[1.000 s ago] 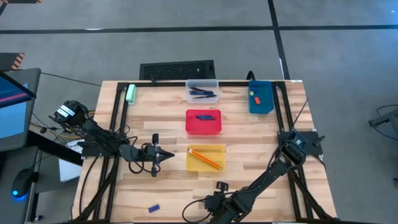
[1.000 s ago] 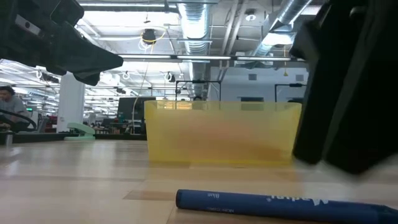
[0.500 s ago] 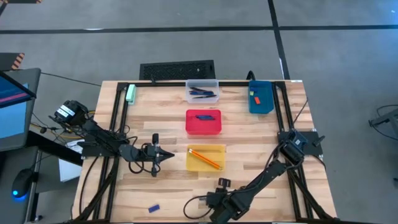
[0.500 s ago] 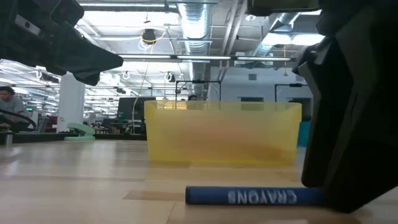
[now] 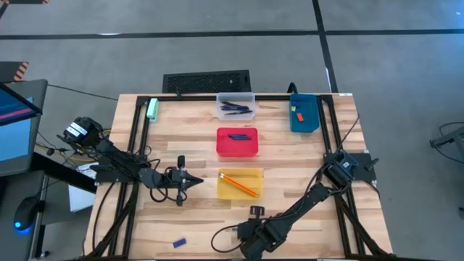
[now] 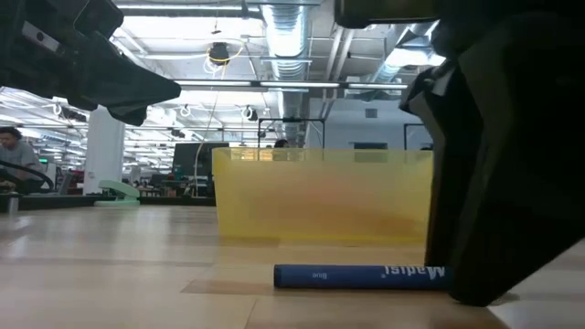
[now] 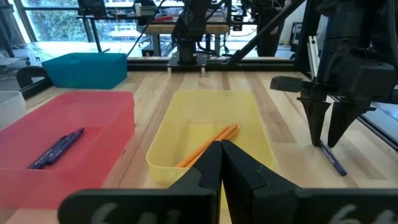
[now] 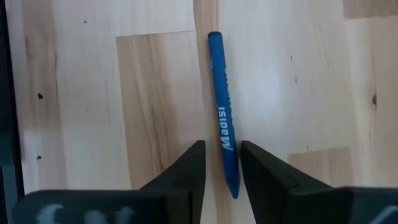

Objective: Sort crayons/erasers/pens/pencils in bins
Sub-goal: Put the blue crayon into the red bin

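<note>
The right gripper [image 8: 217, 163] points down at the near edge of the pale wooden table [image 5: 304, 156], its two dark fingers [image 8: 186, 171] apart and set one on each side of a short blue wax crayon [image 8: 224, 121] that lies flat on the boards; the crayon's pointed end sits in the gap between the fingers and its blunt end reaches away beyond the tips; I cannot tell whether either finger touches it; in the low view the same crayon [image 6: 356, 275] lies on the wood with one end running behind this gripper's dark bulk.

Just beyond that claw stands the shallow yellow plastic bin [image 5: 241, 184] holding long orange-yellow pencils [image 5: 239, 185]; farther off from it sits the red plastic bin [image 5: 237, 142] with two dark blue sticks inside, then the clear plastic bin [image 5: 236, 106] holding slim dark pens [image 5: 235, 109]; the blue plastic bin [image 5: 304, 114] with a small orange-red eraser [image 5: 299, 117] sits at the far corner; a small blue piece [image 5: 179, 242] lies on the near edge, well to the side of the claw.

The left gripper [image 7: 220, 149] waits beside the yellow bin with its fingers pressed together, holding nothing.
</note>
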